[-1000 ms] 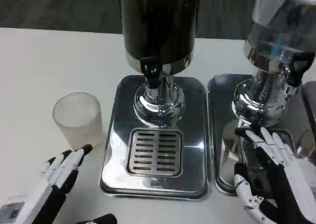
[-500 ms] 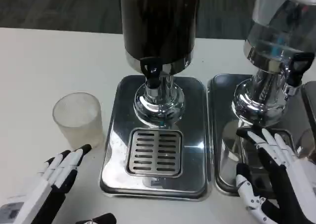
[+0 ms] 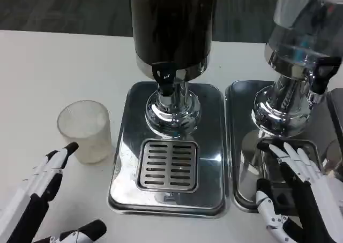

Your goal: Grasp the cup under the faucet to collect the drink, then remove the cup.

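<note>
The frosted translucent plastic cup (image 3: 86, 130) stands upright on the white table (image 3: 48, 66), just left of the polished steel drip tray (image 3: 169, 146) and not yet under the black faucet (image 3: 163, 74) of the dark drink dispenser (image 3: 171, 23). It looks empty, so it should be light and easy to tip or push. Its thin wall will likely flex and slip under a hard squeeze. A gentle wrap around the middle of the wall seems the safest hold. The left hand (image 3: 45, 181) lies just beside the cup's lower left, fingers extended and spread, holding nothing. The right hand (image 3: 297, 187) rests spread and empty over the second steel tray (image 3: 241, 120), below the clear dispenser (image 3: 303, 29). The table is smooth and the trays are glossy. A dark carpeted floor (image 3: 64, 7) lies beyond.
</note>
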{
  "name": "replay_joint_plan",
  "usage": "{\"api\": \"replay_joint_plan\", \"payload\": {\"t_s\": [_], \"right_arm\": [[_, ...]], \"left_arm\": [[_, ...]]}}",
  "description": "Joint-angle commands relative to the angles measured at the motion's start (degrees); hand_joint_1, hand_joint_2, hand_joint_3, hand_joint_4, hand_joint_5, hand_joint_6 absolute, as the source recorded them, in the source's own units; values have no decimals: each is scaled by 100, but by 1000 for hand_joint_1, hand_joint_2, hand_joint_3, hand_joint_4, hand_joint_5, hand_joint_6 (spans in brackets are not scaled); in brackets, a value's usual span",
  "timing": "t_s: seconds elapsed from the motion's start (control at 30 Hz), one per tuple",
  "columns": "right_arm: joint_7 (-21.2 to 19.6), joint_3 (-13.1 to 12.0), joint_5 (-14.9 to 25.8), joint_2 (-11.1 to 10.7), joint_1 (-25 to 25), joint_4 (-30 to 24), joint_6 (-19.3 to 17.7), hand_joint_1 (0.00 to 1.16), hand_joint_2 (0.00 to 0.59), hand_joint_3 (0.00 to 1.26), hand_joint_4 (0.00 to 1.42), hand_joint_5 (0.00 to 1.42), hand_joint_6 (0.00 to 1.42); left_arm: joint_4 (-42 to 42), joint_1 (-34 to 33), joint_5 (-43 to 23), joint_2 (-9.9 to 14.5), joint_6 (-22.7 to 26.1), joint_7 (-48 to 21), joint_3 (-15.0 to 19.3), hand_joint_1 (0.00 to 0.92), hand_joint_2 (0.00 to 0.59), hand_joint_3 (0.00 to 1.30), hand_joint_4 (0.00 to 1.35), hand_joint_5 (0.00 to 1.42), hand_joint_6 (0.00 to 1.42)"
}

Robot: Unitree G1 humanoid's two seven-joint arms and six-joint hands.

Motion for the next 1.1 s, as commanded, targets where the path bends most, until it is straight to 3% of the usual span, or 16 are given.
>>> {"api": "replay_joint_plan", "payload": {"t_s": [0.03,0.3,0.6,1.1], "right_arm": [[-42,2,-6,48,47,-59,-33,274,494,188,76,38,47],[-29,9,9,66,12,-3,-49,274,494,196,86,44,61],[-7,-18,137,18,-51,142,-136,274,494,197,86,49,64],[57,-53,262,-17,-76,145,-115,274,494,210,93,55,79]], "left_arm": [[224,-122,-268,-92,-270,88,118,0,42,0,0,0,94],[508,-201,-370,-290,-735,362,403,0,41,0,0,0,155],[702,-431,-443,-355,-752,348,597,0,36,0,0,41,166],[1734,-1373,-1167,-2,-678,-502,444,0,11,10,0,115,246]]}}
